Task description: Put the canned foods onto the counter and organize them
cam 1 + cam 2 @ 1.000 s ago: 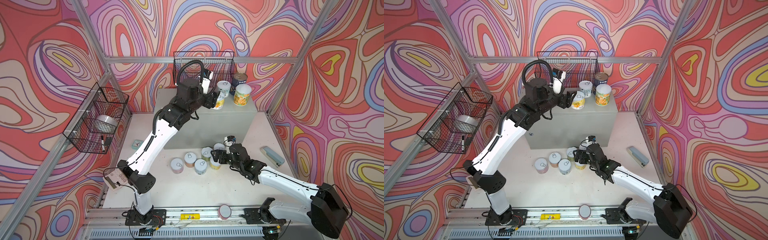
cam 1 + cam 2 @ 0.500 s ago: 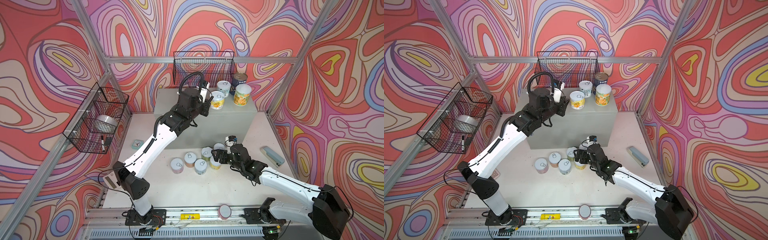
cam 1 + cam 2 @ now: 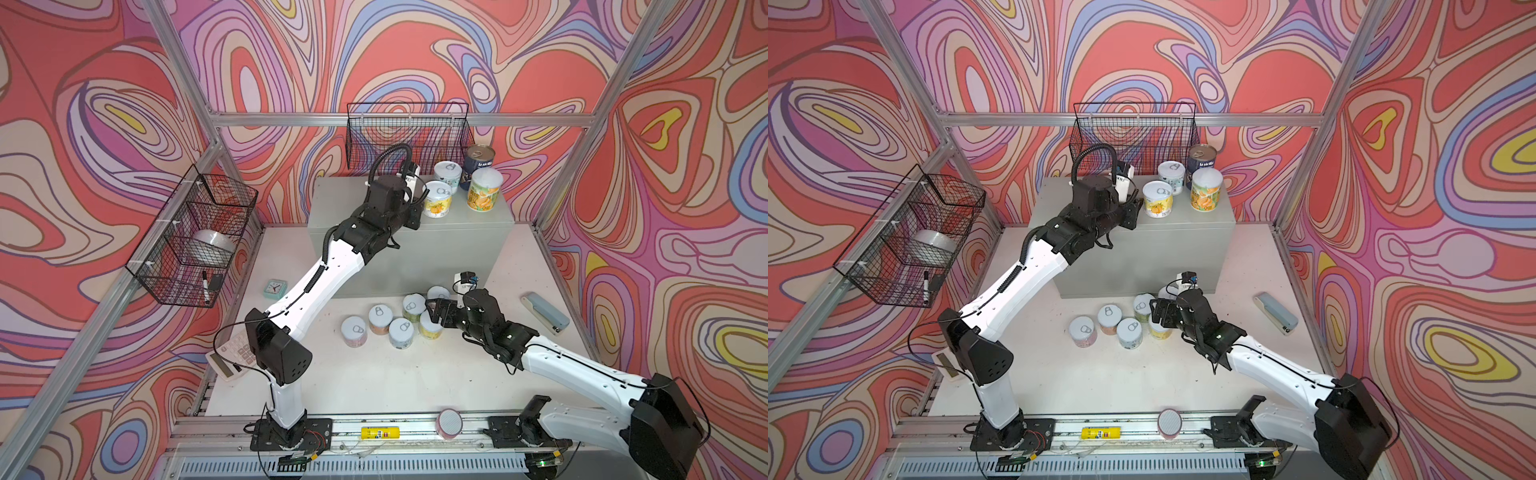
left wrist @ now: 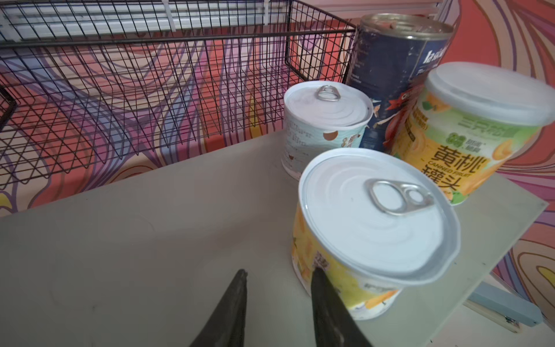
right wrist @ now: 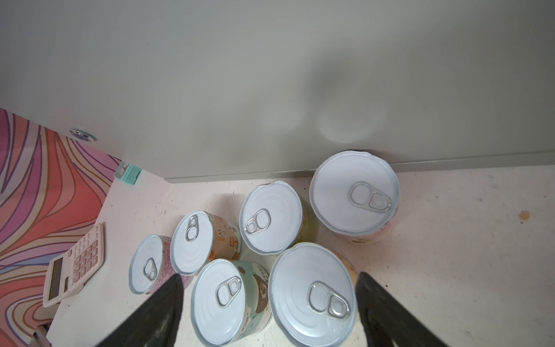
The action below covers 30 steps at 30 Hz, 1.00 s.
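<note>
On the grey counter (image 3: 478,218) (image 4: 150,225) stand a yellow can (image 3: 437,199) (image 4: 375,228), a teal can (image 3: 447,174), a dark-blue can (image 3: 480,158) and an orange-fruit can (image 3: 484,189). My left gripper (image 3: 417,210) (image 4: 279,273) hovers just left of the yellow can, part open, holding nothing. Several white-lidded cans (image 3: 401,332) (image 5: 216,300) cluster on the table before the counter's front. My right gripper (image 3: 434,311) (image 5: 268,276) is open above them. Its fingers straddle the teal can and the neighbouring can (image 5: 312,297).
A wire basket (image 3: 407,137) hangs behind the counter, and another (image 3: 195,237) on the left wall holds a tape roll and a marker. On the table lie a clock (image 3: 275,287), calculator (image 3: 226,361) and stapler (image 3: 544,318). A pink roll (image 3: 449,423) and yellow tube (image 3: 379,433) sit on the front rail.
My left gripper has come down beside the yellow can on the counter and partly closed. The right arm has barely moved.
</note>
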Each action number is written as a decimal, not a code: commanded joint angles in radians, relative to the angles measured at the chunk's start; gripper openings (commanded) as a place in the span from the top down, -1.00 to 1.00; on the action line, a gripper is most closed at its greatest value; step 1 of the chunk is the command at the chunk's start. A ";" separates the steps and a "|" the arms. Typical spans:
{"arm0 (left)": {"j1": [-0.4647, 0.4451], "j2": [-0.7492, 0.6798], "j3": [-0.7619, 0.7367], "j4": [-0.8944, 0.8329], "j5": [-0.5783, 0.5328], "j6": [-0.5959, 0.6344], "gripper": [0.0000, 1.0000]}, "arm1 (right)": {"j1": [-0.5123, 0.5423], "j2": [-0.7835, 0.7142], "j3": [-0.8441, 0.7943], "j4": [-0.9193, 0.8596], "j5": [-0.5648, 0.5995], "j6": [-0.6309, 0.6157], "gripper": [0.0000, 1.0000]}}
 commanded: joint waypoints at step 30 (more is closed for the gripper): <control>-0.012 0.151 0.158 0.009 0.092 -0.056 0.35 | 0.000 0.029 -0.007 0.004 0.017 -0.008 -0.84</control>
